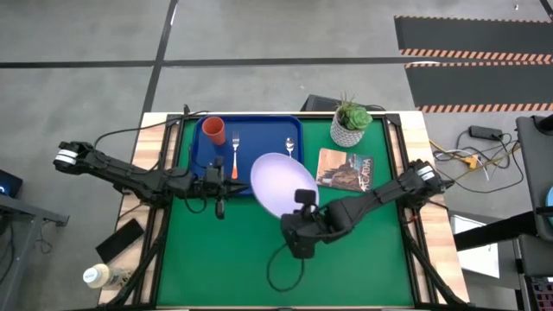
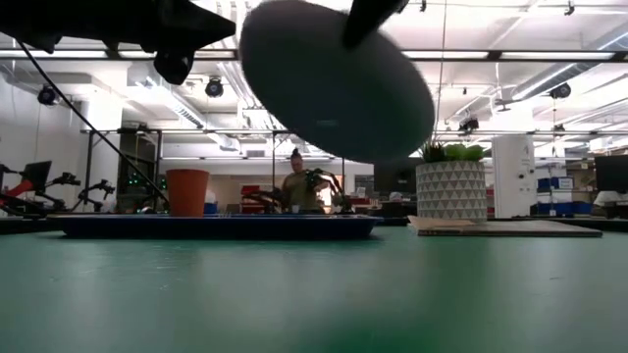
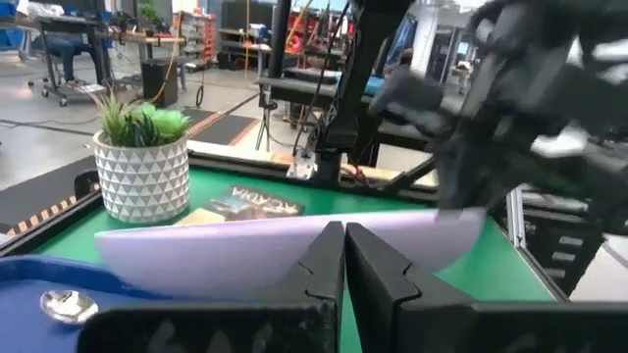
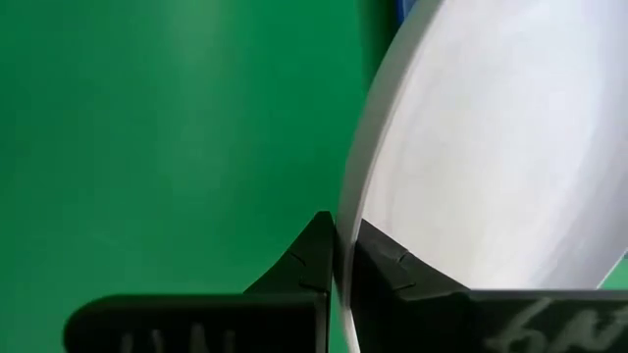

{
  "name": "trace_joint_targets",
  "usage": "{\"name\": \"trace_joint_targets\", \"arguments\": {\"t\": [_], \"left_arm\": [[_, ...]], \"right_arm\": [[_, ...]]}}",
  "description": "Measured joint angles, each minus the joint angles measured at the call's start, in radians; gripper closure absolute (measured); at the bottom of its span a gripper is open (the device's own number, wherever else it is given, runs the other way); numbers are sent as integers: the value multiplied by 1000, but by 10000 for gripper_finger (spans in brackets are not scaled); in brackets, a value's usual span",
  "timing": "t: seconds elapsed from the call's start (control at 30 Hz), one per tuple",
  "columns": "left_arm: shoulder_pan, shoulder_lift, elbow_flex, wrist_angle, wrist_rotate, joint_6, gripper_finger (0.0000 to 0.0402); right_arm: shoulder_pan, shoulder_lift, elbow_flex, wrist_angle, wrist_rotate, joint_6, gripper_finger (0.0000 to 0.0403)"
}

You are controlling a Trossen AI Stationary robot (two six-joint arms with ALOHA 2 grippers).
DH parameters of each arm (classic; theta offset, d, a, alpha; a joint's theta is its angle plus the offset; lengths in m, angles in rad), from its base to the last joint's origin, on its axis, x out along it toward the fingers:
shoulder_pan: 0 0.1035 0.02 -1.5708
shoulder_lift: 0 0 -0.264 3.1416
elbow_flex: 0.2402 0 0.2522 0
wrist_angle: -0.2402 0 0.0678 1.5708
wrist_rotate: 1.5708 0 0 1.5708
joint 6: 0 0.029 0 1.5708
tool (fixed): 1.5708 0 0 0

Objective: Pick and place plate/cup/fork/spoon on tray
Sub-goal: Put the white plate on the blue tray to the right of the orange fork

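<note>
The pale lavender plate is up in the air and tilted, partly over the near right corner of the dark blue tray. The low view shows the plate well above the table. My right gripper is shut on the plate's near rim. My left gripper is shut and empty by the tray's near edge, just left of the plate. The orange-red cup, the fork and the spoon rest on the tray's floor. My right gripper pinches the plate's near rim between its two fingers, one on each face of the plate. The fingers come from the table's right side and point toward its left edge. The plate is lifted clear and tilted.
A white patterned plant pot stands at the far right of the green mat. A book lies just right of the plate. A phone and a bottle lie off the mat at the near left.
</note>
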Motion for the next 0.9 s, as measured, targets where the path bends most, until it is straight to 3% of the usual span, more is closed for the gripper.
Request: {"name": "trace_joint_targets", "arguments": {"t": [0.43, 0.73, 0.9], "left_arm": [[0, -73, 1, 92, 0, -2, 402], [0, -98, -1, 42, 0, -1, 402], [0, -105, -1, 10, 0, -3, 402]], "right_arm": [[-175, 177, 67, -4, 11, -409, 392], [-288, 377, 265, -12, 11, -668, 392], [-325, 468, 385, -63, 8, -708, 392]]}}
